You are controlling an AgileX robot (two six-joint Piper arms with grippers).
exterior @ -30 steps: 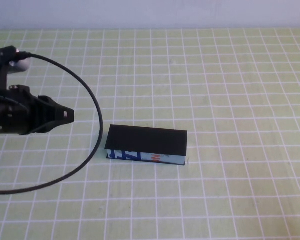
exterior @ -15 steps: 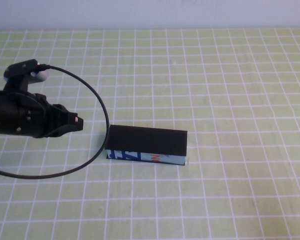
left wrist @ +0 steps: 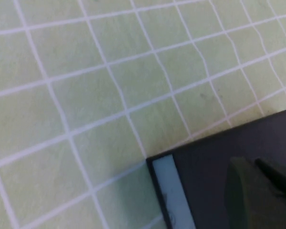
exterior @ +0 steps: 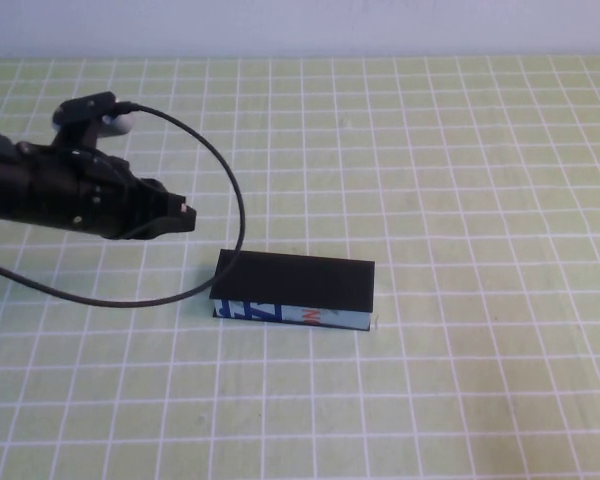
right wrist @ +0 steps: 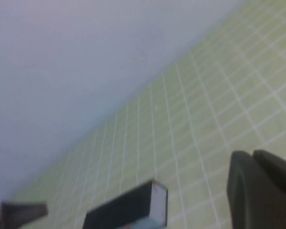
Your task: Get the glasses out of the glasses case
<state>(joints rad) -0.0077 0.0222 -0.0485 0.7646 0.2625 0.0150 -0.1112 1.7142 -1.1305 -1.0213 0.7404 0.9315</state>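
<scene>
The glasses case [exterior: 295, 288] lies closed in the middle of the table, black lid on top, its white-and-blue printed side facing me. The glasses are hidden. My left gripper [exterior: 185, 218] is shut and empty, hovering just left of and behind the case's left end. In the left wrist view its fingertips [left wrist: 255, 164] are over the case's lid [left wrist: 214, 157], near a corner. My right gripper [right wrist: 252, 155] is out of the high view; its own view shows the fingers together and empty, far from the case [right wrist: 128, 205].
The table is a green mat with a white grid [exterior: 460, 180]. The left arm's black cable [exterior: 220, 180] loops over the mat just left of the case. A pale wall [exterior: 300, 25] runs along the far edge.
My left gripper has moved right and towards the far side, nearing the case's left end. The cable loop shifted with it. The case has not moved.
</scene>
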